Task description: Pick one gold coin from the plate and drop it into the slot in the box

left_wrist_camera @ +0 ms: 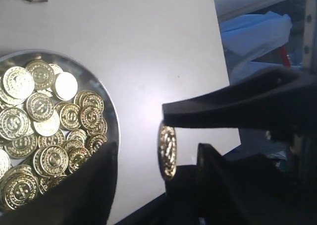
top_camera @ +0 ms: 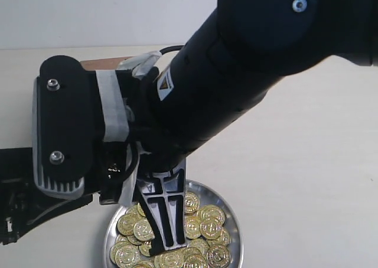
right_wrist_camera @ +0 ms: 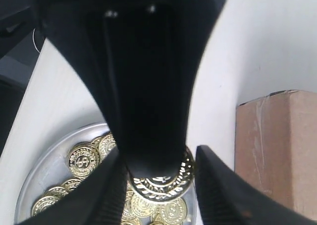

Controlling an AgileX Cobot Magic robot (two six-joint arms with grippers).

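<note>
The left gripper (left_wrist_camera: 158, 146) hangs near the round shiny silver metal plate (top_camera: 235, 224), spread wide and holding nothing. The right gripper (right_wrist_camera: 159, 158) appears closed to 1 coin's width, pinching 1 gold coin (left_wrist_camera: 167, 150) by its rim above the plate. The brown cardboard box (right_wrist_camera: 277, 155) sits farther off; its slot is hidden. So thin an edge hold could let the coin twist free in transit.

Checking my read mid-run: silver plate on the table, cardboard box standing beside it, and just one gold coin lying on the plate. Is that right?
Not quite. The plate carries a heap of gold coins, not just one; the left wrist view shows them overlapping across it. The rest holds: the plate is silver, it sits on the table, and the cardboard box stands beside it.
</note>
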